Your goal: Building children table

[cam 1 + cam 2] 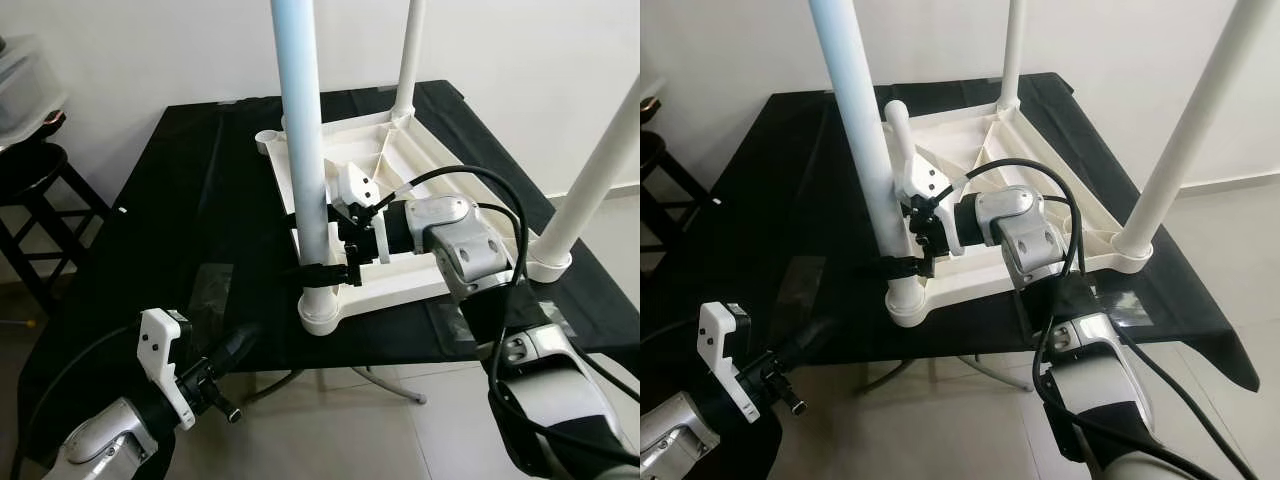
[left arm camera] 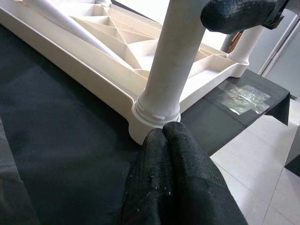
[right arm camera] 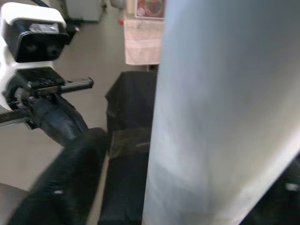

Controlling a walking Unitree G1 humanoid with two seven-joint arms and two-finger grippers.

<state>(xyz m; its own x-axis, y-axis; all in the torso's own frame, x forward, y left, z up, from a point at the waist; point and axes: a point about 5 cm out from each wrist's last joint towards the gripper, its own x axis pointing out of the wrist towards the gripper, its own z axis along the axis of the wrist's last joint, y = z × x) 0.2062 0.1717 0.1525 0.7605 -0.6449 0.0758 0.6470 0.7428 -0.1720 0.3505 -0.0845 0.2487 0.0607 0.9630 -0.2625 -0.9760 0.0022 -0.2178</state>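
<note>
The upturned tabletop [image 1: 400, 160] is plain white, and so are its legs [image 1: 305, 130], the nearest one faintly bluish. The cloth [image 1: 170, 230] beneath is solid black. Silver arms end in black fingers [image 2: 178, 187]. The floor tiles [image 1: 330, 430] are pale beige, the stool [image 1: 40, 200] black.

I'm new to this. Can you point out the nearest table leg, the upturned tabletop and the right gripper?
nearest table leg [image 1: 305, 130], left eye view, mid-shaft.
upturned tabletop [image 1: 425, 150], left eye view, ribbed underside.
right gripper [image 1: 335, 245], left eye view, between fingertips.
</note>
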